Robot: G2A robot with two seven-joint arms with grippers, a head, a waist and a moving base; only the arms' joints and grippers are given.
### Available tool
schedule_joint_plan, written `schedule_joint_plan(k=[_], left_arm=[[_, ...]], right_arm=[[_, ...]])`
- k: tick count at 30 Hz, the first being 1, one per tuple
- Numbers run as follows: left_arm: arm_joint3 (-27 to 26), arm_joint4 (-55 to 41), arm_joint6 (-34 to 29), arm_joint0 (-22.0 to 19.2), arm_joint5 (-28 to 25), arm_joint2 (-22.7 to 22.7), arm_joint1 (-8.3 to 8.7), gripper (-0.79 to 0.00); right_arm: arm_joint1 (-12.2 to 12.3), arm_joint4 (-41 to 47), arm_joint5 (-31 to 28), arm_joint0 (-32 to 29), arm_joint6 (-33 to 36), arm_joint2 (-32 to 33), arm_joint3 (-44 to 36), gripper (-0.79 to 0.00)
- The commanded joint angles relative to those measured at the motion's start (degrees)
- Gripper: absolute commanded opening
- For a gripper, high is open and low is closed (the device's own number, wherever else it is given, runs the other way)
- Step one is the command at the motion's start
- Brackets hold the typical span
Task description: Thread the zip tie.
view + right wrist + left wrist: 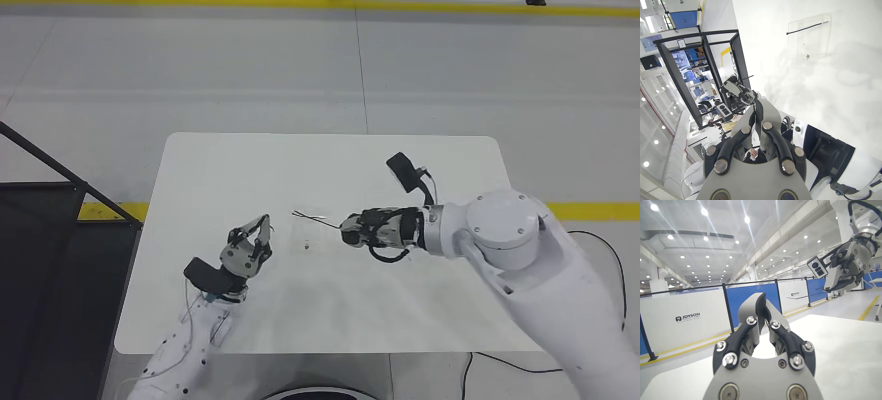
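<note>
Grey hall floor with yellow lines surrounds the white counter (300, 170). Near its middle a black zip tie (313, 219) lies straight and unthreaded on a clear sheet (810, 45), with a small square head at one end and a tapered tail at the other. The right pincer (344, 229) hangs above the counter just beside the end of the tie that points toward the right edge. Its jaws are drawn together to a slit, with a second black zip tie held between them, sticking out toward the left pincer. The left pincer (763, 297) sits between the middle and the near left corner, likewise closed down narrow. A thin dark strand shows by its pads (761, 308), and I cannot tell whether it belongs to the mechanism.

The step in hand looks like bringing the held tie to the left pincer for threading. To do it well, the right jaws should stay shut as they move toward the left pincer. They should keep a firm hold of so flat a thing. The sheet is probably light and slippery, so a straight downward approach without sideways drag seems wise, or the tie may skate off. For the threading, the left pincer would best take the head by its sides, leaving the slot uncovered and facing the tail.
</note>
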Motion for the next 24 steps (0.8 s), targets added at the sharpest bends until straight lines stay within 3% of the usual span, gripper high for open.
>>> schedule_joint_plan(k=[1,24], left_arm=[[0.08,0.23,0.09,-0.08,0.38,0.28,-0.09,-0.785],[0.24,1.02,0.29,-0.25,-0.22,0.66,-0.15,-0.785]], right_arm=[[-0.06,-0.39,0.15,0.51,0.3,-0.49,0.22,-0.785],[-1.32,0.11,-5.83,3.95,2.21,-4.15,2.94,-0.785]])
